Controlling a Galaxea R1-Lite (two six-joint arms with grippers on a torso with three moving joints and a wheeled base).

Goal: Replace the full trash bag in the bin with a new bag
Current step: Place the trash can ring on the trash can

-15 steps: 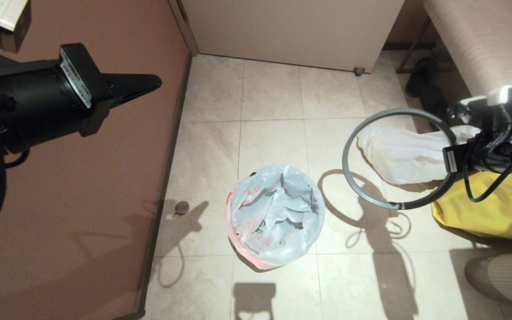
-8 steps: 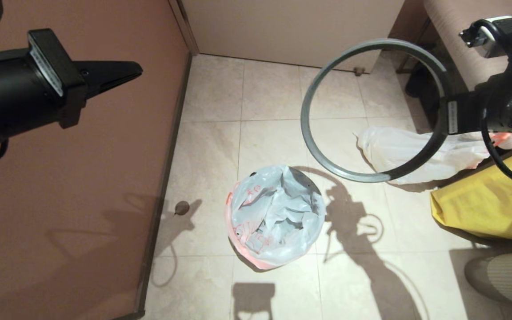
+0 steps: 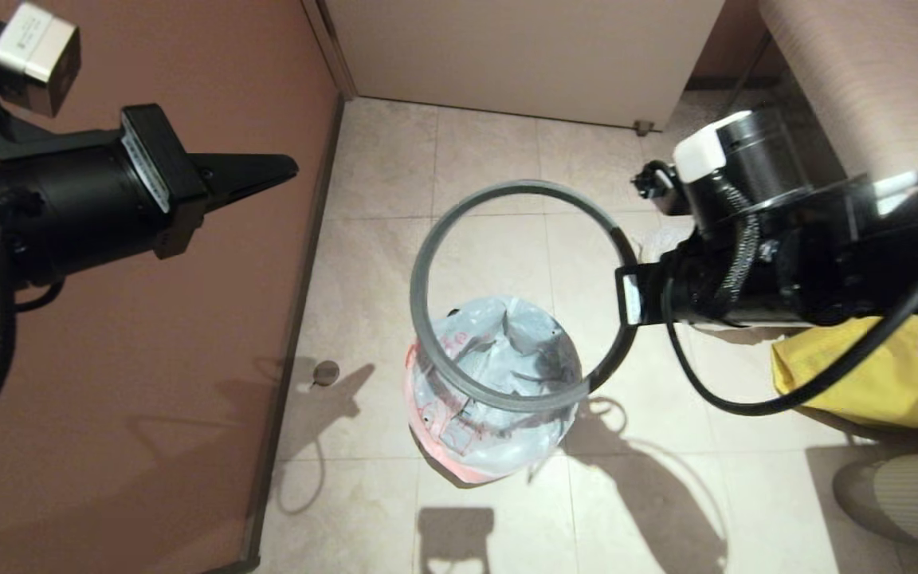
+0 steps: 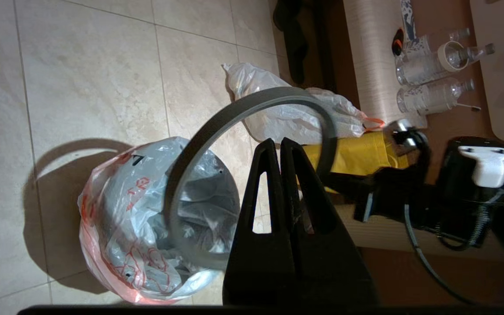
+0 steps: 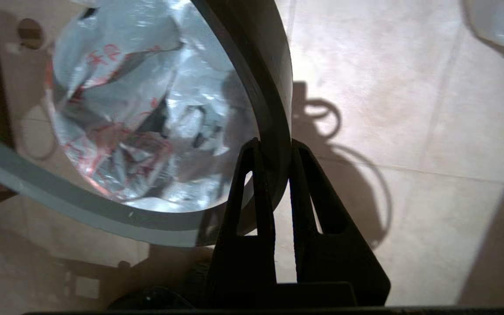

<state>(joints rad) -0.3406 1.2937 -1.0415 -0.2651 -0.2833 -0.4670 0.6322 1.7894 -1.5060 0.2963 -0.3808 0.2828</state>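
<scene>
Right gripper (image 5: 274,146) pinches the grey hoop (image 3: 507,191), held in the air above the bin (image 4: 217,192) — new bag (image 3: 491,414) lines it, on the tiled floor (image 3: 491,159). Left gripper (image 4: 280,144) pressed together, empty, aloft by the wall. Full trash bag (image 4: 274,113) lies beside the yellow bag (image 3: 889,383).

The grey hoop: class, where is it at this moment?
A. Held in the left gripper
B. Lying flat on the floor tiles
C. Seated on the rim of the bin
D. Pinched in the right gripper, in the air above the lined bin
D: the right gripper is shut on the grey hoop, which hangs tilted above the bin lined with the new bag; the left gripper is shut and empty.
</scene>
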